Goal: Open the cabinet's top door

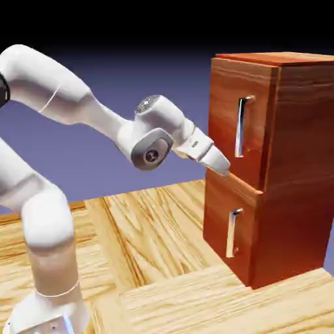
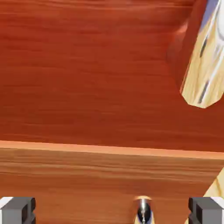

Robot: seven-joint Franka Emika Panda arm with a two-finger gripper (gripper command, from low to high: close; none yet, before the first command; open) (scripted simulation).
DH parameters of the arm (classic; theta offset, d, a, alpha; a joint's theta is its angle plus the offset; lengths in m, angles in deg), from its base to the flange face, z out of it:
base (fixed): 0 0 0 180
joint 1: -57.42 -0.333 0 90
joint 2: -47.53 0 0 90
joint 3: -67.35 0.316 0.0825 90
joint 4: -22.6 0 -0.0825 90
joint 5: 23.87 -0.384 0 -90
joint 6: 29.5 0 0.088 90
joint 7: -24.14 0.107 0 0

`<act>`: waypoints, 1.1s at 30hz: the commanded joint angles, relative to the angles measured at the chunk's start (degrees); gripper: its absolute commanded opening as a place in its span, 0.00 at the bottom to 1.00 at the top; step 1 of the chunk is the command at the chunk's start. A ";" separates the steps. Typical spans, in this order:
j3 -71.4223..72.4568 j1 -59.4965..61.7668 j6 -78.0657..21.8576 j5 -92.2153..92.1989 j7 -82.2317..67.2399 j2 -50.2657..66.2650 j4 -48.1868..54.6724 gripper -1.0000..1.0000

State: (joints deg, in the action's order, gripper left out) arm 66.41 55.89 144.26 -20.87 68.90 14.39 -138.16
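The reddish-brown cabinet (image 1: 287,169) stands on the right of the exterior view. Its top door (image 1: 225,111) is closed, and a long silver handle (image 1: 242,127) runs down it. My gripper (image 1: 223,167) hangs close to the cabinet's front, at the seam between the two doors, below and left of that handle. In the hand view the cabinet's wood (image 2: 87,78) fills the frame, with the seam (image 2: 109,149) running across it. A silver handle end (image 2: 201,65) shows at the upper right. My gripper (image 2: 111,212) is open, its fingertips (image 2: 17,210) wide apart and holding nothing.
The lower door (image 1: 222,222) is closed and carries a shorter silver handle (image 1: 233,233). A small silver tip (image 2: 143,213) shows at the bottom edge of the hand view, between my fingers. The wooden table (image 1: 150,261) spreads out in front of the cabinet.
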 commanded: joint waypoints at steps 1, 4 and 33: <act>-0.78 -0.70 -0.20 2.50 1.91 -0.40 0.21 0.50; -3.12 -2.78 -0.80 9.97 7.64 -1.60 0.83 0.50; -25.75 -22.92 -6.62 82.23 63.02 -13.17 6.83 0.50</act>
State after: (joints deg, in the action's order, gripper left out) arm 40.65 32.97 137.64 61.36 131.92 1.22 -131.32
